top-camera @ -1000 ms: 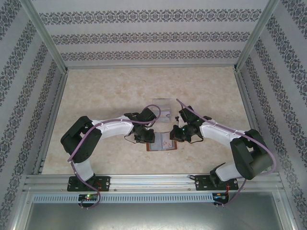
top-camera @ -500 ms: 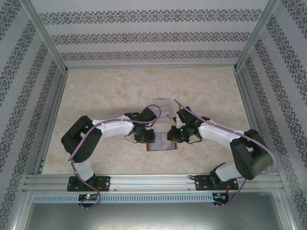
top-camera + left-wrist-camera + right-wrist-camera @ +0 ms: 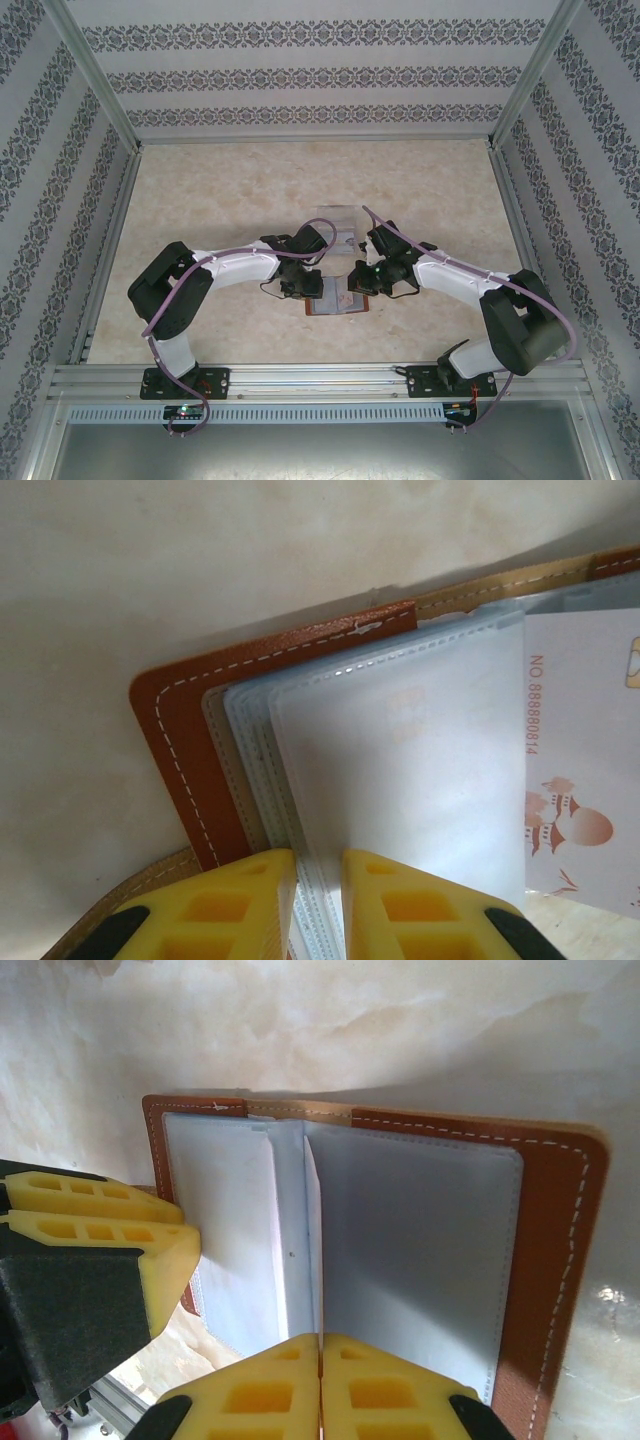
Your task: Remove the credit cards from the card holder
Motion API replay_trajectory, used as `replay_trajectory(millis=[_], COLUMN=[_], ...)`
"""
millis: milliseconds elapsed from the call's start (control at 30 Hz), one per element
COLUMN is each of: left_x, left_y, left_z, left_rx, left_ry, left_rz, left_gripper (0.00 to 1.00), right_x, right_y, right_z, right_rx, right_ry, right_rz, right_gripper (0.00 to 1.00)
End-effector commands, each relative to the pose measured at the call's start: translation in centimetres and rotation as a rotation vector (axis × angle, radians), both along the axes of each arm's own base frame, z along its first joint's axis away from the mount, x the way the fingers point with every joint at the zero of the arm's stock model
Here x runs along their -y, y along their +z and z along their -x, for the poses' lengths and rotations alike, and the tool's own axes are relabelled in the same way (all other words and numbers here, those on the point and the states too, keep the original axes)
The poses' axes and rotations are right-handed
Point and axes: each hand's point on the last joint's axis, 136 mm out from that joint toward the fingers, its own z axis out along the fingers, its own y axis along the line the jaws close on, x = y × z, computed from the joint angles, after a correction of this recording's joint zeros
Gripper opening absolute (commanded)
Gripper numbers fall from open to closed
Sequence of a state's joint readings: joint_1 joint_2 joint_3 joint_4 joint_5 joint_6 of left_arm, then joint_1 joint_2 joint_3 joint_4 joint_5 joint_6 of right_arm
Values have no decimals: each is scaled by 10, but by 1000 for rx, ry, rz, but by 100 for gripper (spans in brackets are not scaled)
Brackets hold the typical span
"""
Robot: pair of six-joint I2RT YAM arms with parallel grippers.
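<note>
The right claw [image 3: 320, 1345], fingers closed, meets the middle sleeve [image 3: 296, 1260] of the open card holder [image 3: 560, 1260].

The card holder [image 3: 175, 730] is smooth reddish-brown leather with pale stitching. Its sleeves [image 3: 400, 780] are frosted, semi-clear plastic with a soft sheen. The card [image 3: 585, 730] looks like glossy printed plastic. The table [image 3: 200, 570] is matt and marble-patterned. The left tool [image 3: 318, 870] has matt yellow plastic fingers [image 3: 400, 905]. The rails [image 3: 320, 375] are brushed metal.
</note>
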State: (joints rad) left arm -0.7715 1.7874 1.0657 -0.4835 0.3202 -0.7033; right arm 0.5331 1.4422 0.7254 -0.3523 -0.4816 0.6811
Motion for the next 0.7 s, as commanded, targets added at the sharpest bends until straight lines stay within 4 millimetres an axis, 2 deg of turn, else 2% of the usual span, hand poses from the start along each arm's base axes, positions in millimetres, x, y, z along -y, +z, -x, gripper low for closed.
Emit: replay_trajectory(millis=[0, 433, 667], left_x=[-12, -14, -15], left_y=[-22, -17, -16], left_z=[21, 20, 20], left_rx=[-62, -39, -34], left_ry=[-38, -27, -23], left_rz=[-90, -85, -81], left_gripper=[21, 21, 21], right_x=[-4, 4, 5], right_y=[13, 35, 52], right_z=[-4, -5, -9], right_rx=[29, 99, 198], right_ry=[9, 18, 118], right_rz=[-7, -4, 10], right_gripper=[9, 9, 8])
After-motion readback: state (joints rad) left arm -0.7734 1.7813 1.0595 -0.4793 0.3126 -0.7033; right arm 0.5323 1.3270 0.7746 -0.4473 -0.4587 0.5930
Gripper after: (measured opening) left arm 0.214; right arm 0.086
